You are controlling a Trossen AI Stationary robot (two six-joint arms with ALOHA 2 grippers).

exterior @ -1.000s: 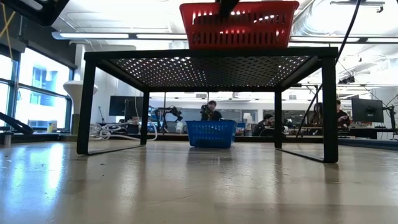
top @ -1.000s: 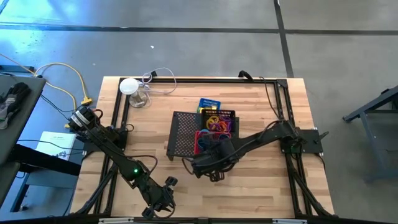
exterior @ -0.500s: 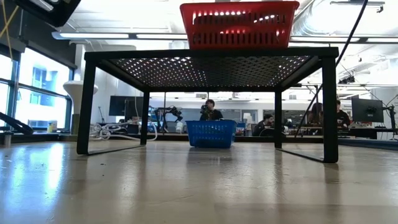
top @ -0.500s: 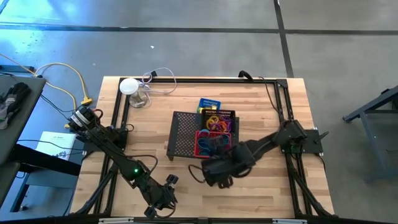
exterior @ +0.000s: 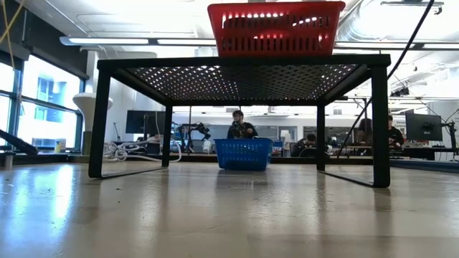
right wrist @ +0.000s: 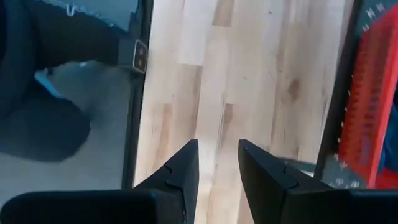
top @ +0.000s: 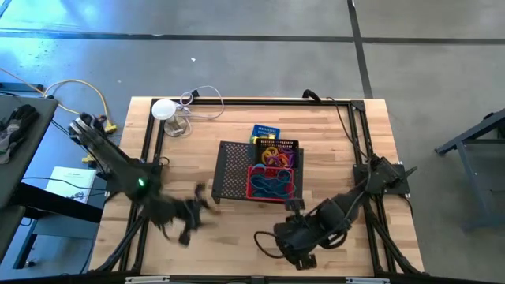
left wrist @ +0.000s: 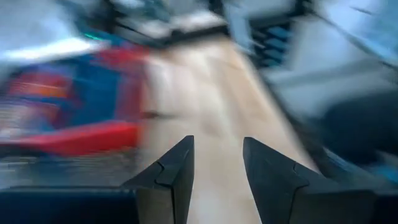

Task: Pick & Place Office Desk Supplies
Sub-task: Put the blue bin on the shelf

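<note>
A red basket (top: 272,183) holding blue rubber-band loops (top: 274,186) stands on the black mesh shelf (top: 235,170), as the low view shows (exterior: 272,29). Behind it a small black mesh basket (top: 276,154) holds yellow, purple and orange supplies. A blue basket (top: 266,131) rests on the table farther back. My left gripper (left wrist: 217,140), blurred in the high view (top: 193,209), hovers left of the shelf, open and empty. My right gripper (right wrist: 217,142) hangs open over bare wood near the front edge (top: 296,243), with the red basket (right wrist: 367,112) off to one side.
A white round-topped clear object with a cable (top: 170,117) stands at the far left corner. Black frame rails (top: 359,142) run along the table's sides. Bare wood lies in front of the shelf (top: 237,229). People sit in the room beyond (exterior: 240,129).
My left gripper has swung up from the table's near edge toward the shelf, tipping closer to level. My right gripper has drawn back from above the red basket toward the near edge and the right. The baskets have stayed put.
</note>
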